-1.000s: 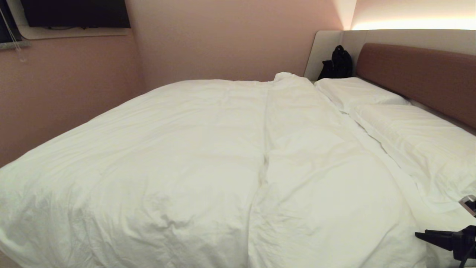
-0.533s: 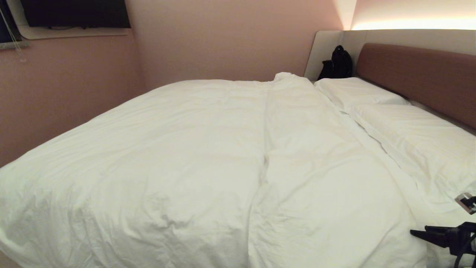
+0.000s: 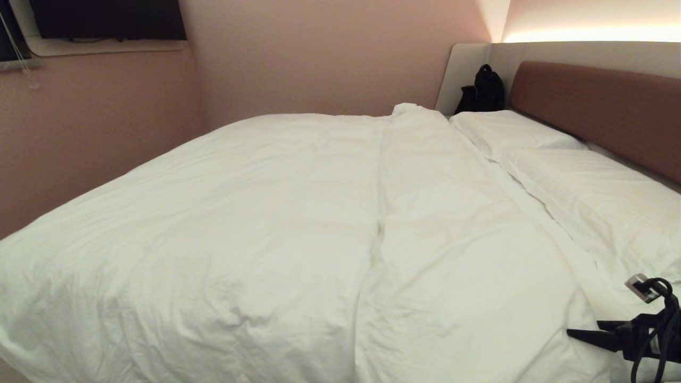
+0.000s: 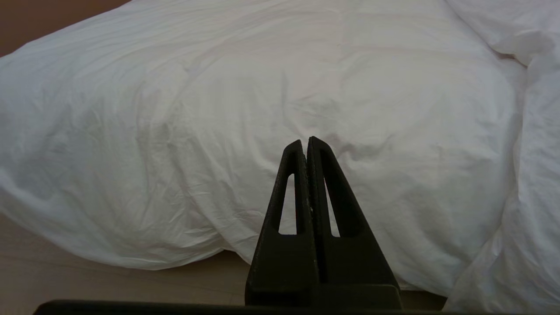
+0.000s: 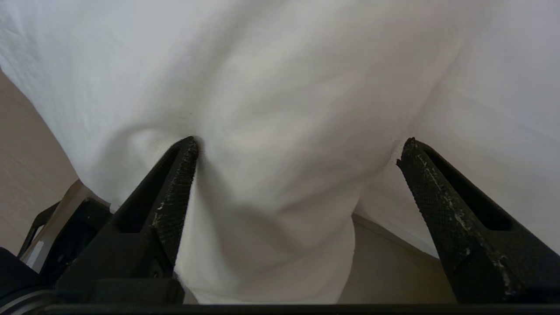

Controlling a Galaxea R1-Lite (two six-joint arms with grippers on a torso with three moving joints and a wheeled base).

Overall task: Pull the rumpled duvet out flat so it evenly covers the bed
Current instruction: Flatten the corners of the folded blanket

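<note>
A: Duvet (image 3: 276, 223) status?
B: White, puffy, creased cotton cover. Spread over nearly the whole bed (image 3: 601, 287). One long fold runs across it from the far side to the near edge. Near edge hangs over the side of the bed, bunched and wrinkled.

A: Pillows (image 3: 585, 197)?
B: Two, white, lying between the duvet and the headboard. Duvet's top edge sits just beside them.

A: Right gripper (image 5: 297, 148)?
B: At the near corner of the bed on the headboard side, low. Jaws spread wide. One fingertip (image 5: 186, 153) presses into the duvet's hanging edge and dents it; a bulge of fabric sits between the jaws. Nothing pinched.

A: Left gripper (image 4: 305, 142)?
B: Jaws pressed together, empty. Off the bed, pointing at the duvet's overhanging near edge, apart from it.

A: Room?
B: Pinkish walls, a dark screen (image 3: 106, 18) high on the wall at the foot end of the bed. Black bag (image 3: 481, 90) at the far end of the headboard. Light strip glowing above the headboard. Pale floor (image 4: 109, 284) under the duvet's overhang.
</note>
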